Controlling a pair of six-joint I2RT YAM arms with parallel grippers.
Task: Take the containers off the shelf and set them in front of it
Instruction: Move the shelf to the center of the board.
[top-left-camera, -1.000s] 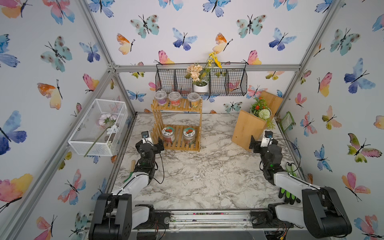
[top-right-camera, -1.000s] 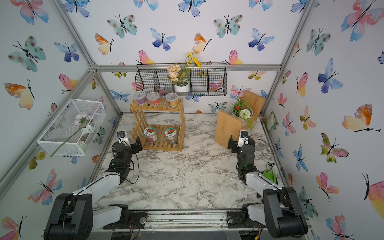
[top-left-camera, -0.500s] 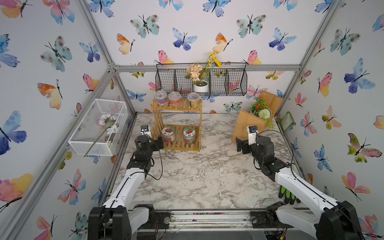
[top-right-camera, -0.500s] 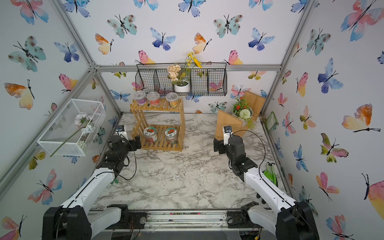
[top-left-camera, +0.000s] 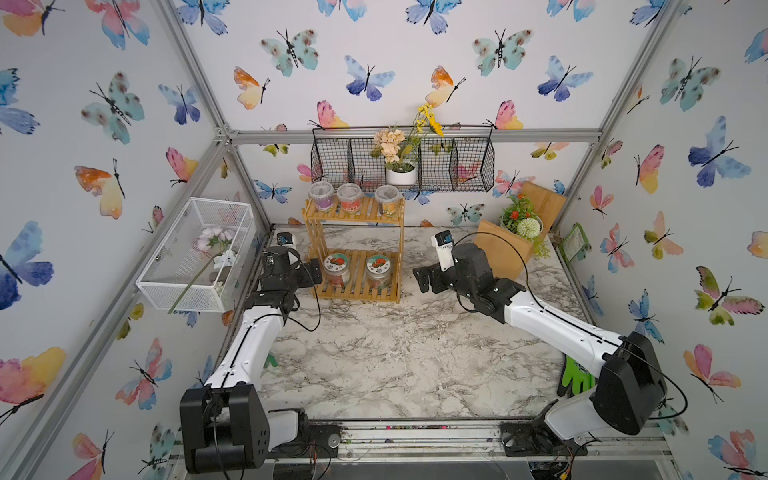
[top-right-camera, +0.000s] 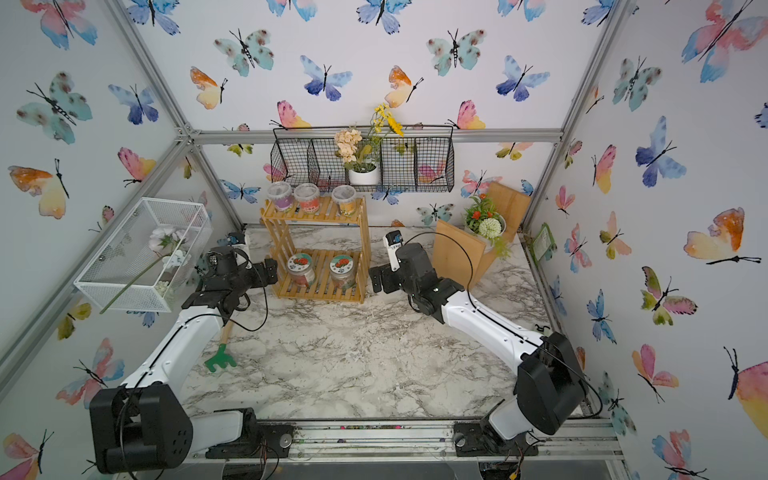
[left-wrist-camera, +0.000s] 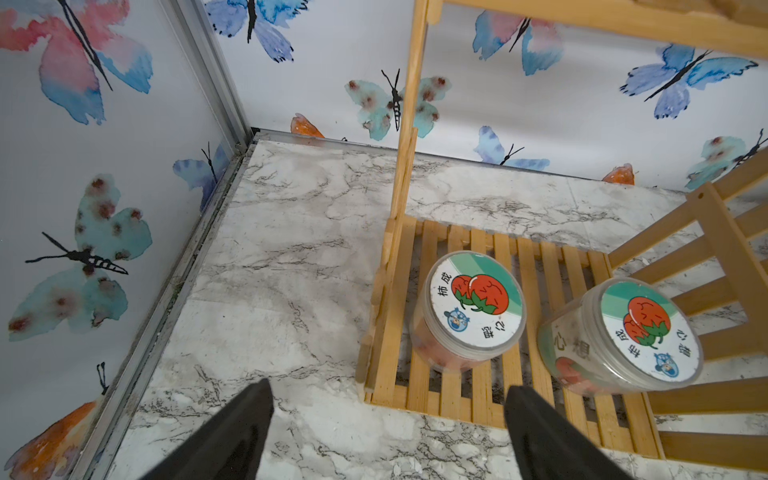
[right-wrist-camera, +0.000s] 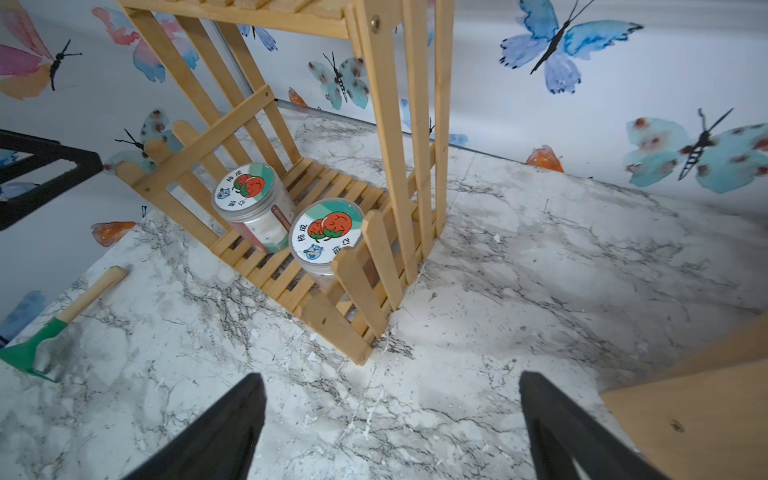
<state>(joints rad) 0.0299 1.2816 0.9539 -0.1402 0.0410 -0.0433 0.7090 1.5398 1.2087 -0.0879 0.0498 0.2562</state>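
The bamboo shelf (top-left-camera: 365, 214) stands at the back of the marble table in both top views. Three lidded cups sit on its upper tier: purple (top-left-camera: 321, 195), red (top-left-camera: 349, 197) and yellow (top-left-camera: 387, 199). Two jars with white red-pictured lids (top-left-camera: 337, 268) (top-left-camera: 378, 270) stand on the lower tier. My left gripper (top-left-camera: 309, 274) is open at the shelf's left end, close to the left jar (left-wrist-camera: 469, 307), and holds nothing. My right gripper (top-left-camera: 424, 280) is open and empty, a short way off the shelf's right end. The jars (right-wrist-camera: 326, 235) lie beyond it.
A black wire basket (top-left-camera: 457, 166) with a white flower pot (top-left-camera: 401, 174) hangs above the shelf. A white mesh box (top-left-camera: 195, 253) juts from the left wall. A wooden box with plants (top-left-camera: 505, 249) stands behind the right arm. A green rake (top-right-camera: 220, 357) lies beside the left arm.
Both arms have stretched forward toward the shelf. The right gripper has swung left from beside the wooden box to the shelf's right end. The left gripper has come up to the shelf's left end.
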